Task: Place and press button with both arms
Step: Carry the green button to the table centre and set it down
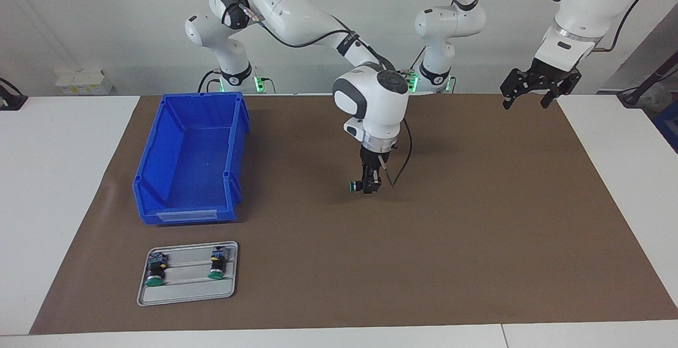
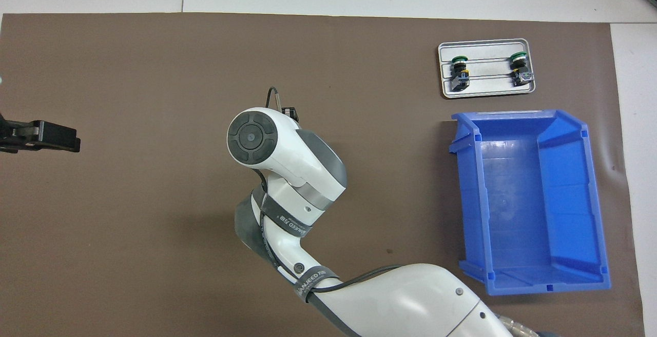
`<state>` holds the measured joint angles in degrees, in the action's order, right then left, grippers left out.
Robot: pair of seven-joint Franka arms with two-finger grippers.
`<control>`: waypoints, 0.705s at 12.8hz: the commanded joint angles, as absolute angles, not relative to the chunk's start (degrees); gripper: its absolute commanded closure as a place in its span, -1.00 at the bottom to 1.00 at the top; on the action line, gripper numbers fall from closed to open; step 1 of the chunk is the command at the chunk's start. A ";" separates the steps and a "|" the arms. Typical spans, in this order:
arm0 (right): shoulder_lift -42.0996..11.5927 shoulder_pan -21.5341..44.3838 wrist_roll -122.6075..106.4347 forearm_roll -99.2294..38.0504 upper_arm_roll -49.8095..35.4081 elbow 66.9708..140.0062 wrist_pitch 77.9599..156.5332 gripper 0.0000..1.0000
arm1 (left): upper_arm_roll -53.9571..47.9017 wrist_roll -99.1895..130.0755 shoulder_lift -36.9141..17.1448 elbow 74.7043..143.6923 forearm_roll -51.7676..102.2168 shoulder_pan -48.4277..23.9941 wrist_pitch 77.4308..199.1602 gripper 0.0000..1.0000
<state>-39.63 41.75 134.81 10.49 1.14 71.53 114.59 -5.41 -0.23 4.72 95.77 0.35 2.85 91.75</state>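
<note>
While clamped in right gripper (image 1: 369, 186) over mat's (image 1: 476, 221) middle, button (image 1: 351, 186) sideways, just off surface. Left gripper (image 1: 531, 96) wide open, empty, waiting above mat's end. Two spares on tray (image 1: 185, 297).

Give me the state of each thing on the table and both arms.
Right gripper: shut on a button, low over the mat's middle.
Left gripper: jaws open, empty, waiting raised at its own end.
Bin: upright, empty.
Tray: flat on the mat, holding two buttons lying on their sides.
</note>
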 commanded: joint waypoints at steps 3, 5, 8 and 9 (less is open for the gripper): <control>-40.69 42.36 139.47 6.00 0.18 70.22 116.96 1.00 | -5.89 -0.18 6.06 97.21 -0.44 3.52 92.11 -1.00; -40.08 43.24 139.57 5.01 0.09 74.42 121.44 1.00 | -5.98 -0.35 6.06 97.21 -0.44 2.81 91.93 -1.00; -39.11 43.59 139.39 5.10 -0.87 77.69 124.53 1.00 | -5.89 -0.09 6.06 97.21 -0.44 2.99 92.02 -1.00; -38.94 43.51 139.39 5.10 -1.23 78.57 124.89 1.00 | -5.98 -0.26 6.06 97.21 -0.44 2.73 92.54 -1.00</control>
<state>-40.34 43.86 138.22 5.57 -0.23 75.78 123.03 -5.78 -0.23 4.72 95.77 0.35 2.84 91.76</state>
